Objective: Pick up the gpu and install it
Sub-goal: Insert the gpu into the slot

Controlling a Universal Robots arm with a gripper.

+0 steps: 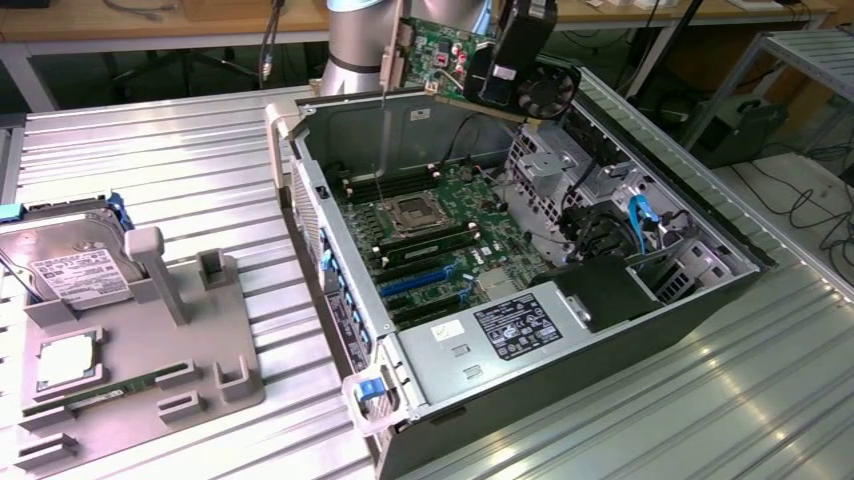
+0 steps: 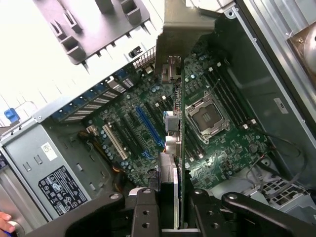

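Jaws: your gripper (image 1: 491,72) clasps the gpu (image 1: 438,48) above the case (image 1: 296,170) | Risk: descend off-line from the blue slot (image 2: 148,129) and its bracket (image 1: 391,62) may snag the wall

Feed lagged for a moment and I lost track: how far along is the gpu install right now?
Done: the gpu is picked up, clear of the table. In hand: the gripper is shut on it, holding it upright above the open computer case. Left: seating it. The long blue expansion slot is empty, and the card touches no slot.
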